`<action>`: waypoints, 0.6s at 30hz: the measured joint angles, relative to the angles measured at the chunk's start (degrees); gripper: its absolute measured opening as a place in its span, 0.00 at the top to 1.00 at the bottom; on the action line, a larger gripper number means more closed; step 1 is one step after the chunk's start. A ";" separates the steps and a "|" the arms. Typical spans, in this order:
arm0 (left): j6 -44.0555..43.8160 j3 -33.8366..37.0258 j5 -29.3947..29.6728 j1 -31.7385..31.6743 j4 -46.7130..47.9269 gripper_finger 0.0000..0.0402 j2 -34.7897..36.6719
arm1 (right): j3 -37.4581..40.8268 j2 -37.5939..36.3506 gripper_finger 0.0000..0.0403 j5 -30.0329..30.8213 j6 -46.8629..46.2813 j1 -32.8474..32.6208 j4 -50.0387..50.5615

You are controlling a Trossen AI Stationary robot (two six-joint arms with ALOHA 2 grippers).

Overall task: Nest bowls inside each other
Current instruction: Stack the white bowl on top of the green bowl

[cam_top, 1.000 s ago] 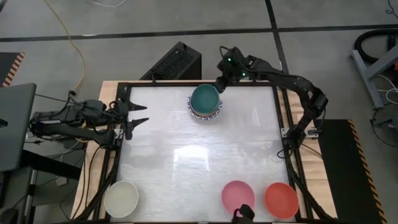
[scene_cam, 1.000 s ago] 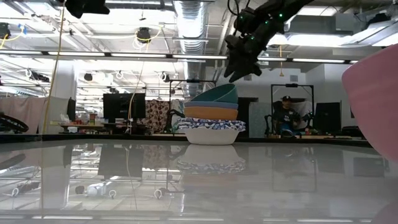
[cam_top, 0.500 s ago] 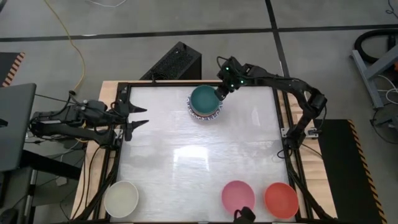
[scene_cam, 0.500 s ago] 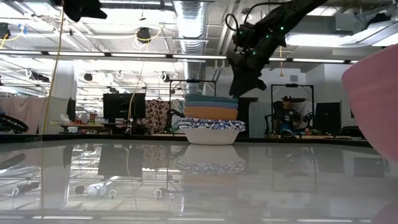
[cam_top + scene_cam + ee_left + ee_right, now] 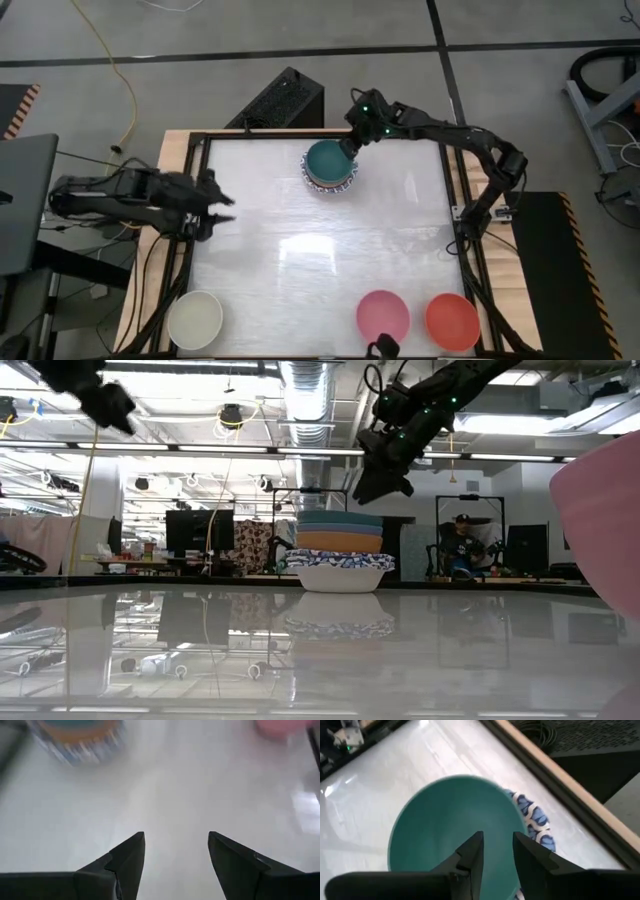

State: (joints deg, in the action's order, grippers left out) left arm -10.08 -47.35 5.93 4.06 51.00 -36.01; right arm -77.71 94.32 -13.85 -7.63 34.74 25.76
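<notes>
Left gripper [image 5: 222, 203] has moved down over the white table's left edge, jaws apart, nothing btwn. Teal bowl [image 5: 329, 160] now sits level atop the stack [image 5: 340, 550]; right gripper [image 5: 496, 851] just above its rim, jaws slightly apart, empty. Workshop w/ seated person [image 5: 462, 545] behind.

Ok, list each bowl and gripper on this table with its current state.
Teal bowl: nested on top of the stack.
Stack: upright at the far edge.
Cream bowl: loose.
Pink bowl: loose.
Red bowl: loose.
Right gripper: open, above the teal bowl.
Left gripper: open, empty.
</notes>
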 joint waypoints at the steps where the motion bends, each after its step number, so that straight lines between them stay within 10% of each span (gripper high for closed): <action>1: -1.68 0.00 -1.16 0.58 1.76 0.48 -0.88 | 0.00 0.00 0.69 0.05 0.19 -0.30 0.22; 18: -17.10 0.00 -10.34 27.35 11.26 0.48 -22.18 | 0.00 0.02 0.69 0.13 1.78 -2.14 0.76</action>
State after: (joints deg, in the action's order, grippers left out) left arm -27.18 -47.35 -4.41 31.40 62.26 -58.19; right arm -77.71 94.35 -13.72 -5.85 32.60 26.52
